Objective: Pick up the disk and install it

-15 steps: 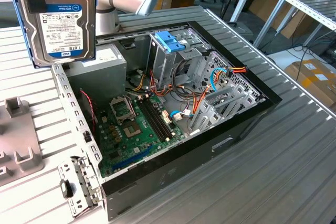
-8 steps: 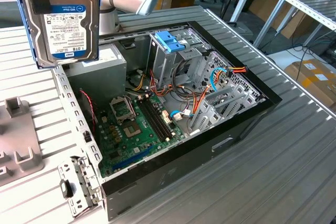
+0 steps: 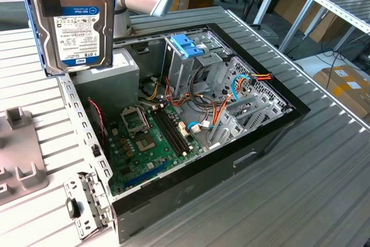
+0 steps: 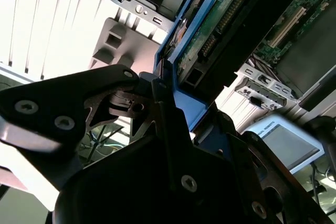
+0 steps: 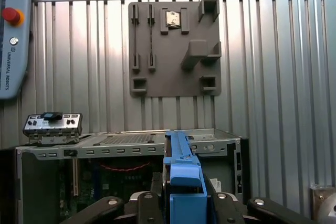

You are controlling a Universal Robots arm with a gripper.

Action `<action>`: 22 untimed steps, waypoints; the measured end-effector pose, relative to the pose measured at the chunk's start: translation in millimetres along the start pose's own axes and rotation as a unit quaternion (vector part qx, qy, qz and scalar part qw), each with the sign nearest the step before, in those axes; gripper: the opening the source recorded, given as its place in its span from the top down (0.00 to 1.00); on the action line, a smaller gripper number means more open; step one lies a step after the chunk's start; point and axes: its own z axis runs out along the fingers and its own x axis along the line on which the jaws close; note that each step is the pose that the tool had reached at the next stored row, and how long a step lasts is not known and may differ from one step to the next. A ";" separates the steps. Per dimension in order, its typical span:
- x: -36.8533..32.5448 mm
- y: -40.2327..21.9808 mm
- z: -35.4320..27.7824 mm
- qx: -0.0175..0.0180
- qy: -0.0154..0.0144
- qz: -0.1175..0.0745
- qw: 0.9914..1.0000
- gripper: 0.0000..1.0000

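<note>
The end effector (image 5: 184,203) is closed tight on the disk (image 3: 74,24). Its fingers (image 4: 167,119) squeeze the blue rail on the edge of the disk, and you can see this in both wrist views. The disk hangs up in the air. It touches nothing but the end effector. It stands on its edge, with its label side facing the exterior view. It is over the far side of the desk (image 3: 300,201), at the exterior view's left, above one end of the open computer case (image 3: 202,183).

The case lies on its side in the middle of the desk. Inside it are the green motherboard (image 3: 153,137) and the tall metal drive cage (image 3: 180,73), which has a blue handle (image 3: 188,44) on top. The disk is well apart from the cage.

So the picking up part looks done. The putting in part is not done yet, because the disk is not inside the case.
</note>
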 end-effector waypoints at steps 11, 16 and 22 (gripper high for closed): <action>5.9 -8.6 -0.5 0.000 0.000 0.000 1.000 0.63; 8.7 -12.5 -0.7 0.000 0.000 0.000 1.000 0.63; 12.3 -17.3 -1.0 0.000 0.000 0.000 1.000 0.63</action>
